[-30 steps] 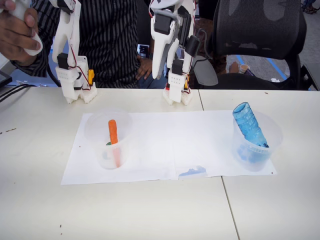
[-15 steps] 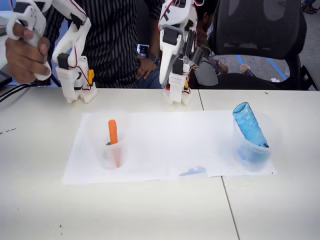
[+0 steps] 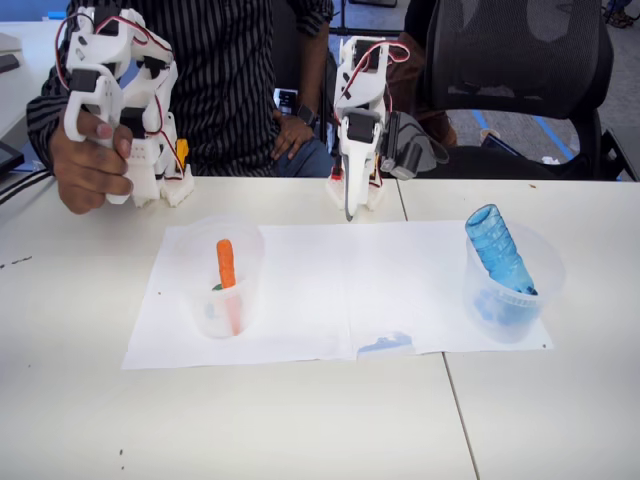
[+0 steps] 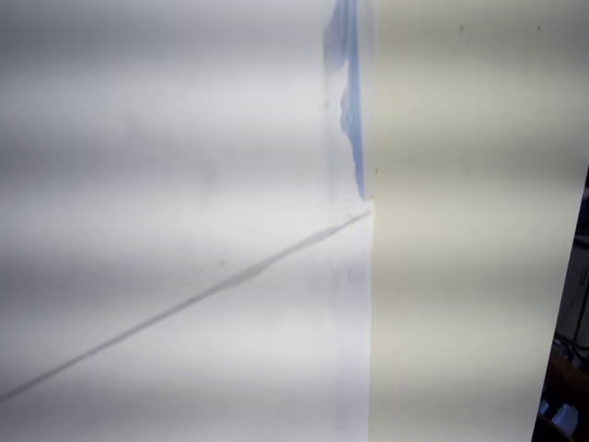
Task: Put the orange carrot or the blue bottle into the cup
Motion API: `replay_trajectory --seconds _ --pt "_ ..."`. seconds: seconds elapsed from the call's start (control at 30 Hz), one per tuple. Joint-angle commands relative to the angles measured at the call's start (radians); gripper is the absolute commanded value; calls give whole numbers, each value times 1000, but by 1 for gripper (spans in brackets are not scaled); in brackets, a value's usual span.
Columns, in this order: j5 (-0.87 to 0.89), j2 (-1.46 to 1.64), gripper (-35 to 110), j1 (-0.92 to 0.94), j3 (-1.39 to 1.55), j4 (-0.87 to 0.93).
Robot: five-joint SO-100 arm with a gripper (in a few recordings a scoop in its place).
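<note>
The orange carrot (image 3: 226, 265) stands upright inside the cup (image 3: 215, 300), a clear tumbler on the left part of the white paper. The blue bottle (image 3: 497, 250) leans tilted inside another clear cup (image 3: 520, 305) at the paper's right end. My gripper (image 3: 348, 205) hangs at the back centre of the table, pointing straight down just above the paper's far edge. Its fingers look pressed together with nothing in them. It is well apart from both cups.
The white paper sheet (image 3: 330, 290) covers the table's middle, with a blue smear (image 3: 385, 345) at its near edge; the wrist view looks down on the paper (image 4: 184, 230) and that blue smear (image 4: 345, 92). A person in a striped shirt (image 3: 225, 70) sits behind the table, beside a black chair (image 3: 520, 60).
My arm has folded down from a raised pose, so the gripper now points down at the table's back. The carrot, bottle and cups have not moved.
</note>
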Motion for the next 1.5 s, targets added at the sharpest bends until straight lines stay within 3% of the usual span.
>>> replay_trajectory --seconds 0.0,0.27,1.47 --pt "-3 135 24 -15 49 -12" --pt "-3 373 24 -12 209 3" --pt "-3 365 24 -71 425 48"
